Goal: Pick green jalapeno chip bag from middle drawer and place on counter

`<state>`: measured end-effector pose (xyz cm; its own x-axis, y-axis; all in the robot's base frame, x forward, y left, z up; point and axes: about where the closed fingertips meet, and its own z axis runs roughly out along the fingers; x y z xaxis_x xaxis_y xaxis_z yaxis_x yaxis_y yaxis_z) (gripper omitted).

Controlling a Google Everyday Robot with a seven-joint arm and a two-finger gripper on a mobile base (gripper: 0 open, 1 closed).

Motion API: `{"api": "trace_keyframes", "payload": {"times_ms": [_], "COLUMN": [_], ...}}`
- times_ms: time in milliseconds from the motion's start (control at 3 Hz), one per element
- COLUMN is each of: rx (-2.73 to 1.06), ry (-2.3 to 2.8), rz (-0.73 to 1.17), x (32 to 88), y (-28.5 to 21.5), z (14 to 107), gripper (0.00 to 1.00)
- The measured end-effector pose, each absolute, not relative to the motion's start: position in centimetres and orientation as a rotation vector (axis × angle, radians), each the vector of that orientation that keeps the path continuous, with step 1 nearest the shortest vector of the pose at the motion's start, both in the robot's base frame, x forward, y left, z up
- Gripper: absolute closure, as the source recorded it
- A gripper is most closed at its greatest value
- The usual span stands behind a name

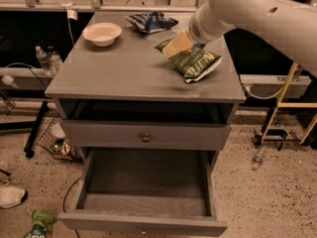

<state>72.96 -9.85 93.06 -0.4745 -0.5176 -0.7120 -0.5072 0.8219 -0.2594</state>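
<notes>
The green jalapeno chip bag (194,62) lies on the right part of the counter (124,68), tilted a little toward the right edge. My gripper (179,43) is open above the bag's upper left corner, not touching it, at the end of the white arm that comes in from the upper right. The middle drawer (91,175) is pulled wide open below, and its grey floor is bare.
A white bowl (102,33) stands at the counter's back left. A blue-and-white snack bag (151,22) lies at the back middle. A shallower drawer front with a round knob (145,138) sits above the open drawer. A brighter green pouch (39,223) and a shoe (11,195) lie on the floor at left.
</notes>
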Motion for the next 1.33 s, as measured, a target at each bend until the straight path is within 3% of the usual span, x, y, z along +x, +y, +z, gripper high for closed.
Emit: {"api": "trace_keyframes", "payload": {"times_ms": [333, 1333], "rx": [-0.733, -0.237], "ry": [2.168, 2.209], "rz": [-0.068, -0.013], "x": [72.2, 68.9], "y": [-11.8, -28.5], "z": [95.5, 98.3], "gripper": [0.0, 0.0]}}
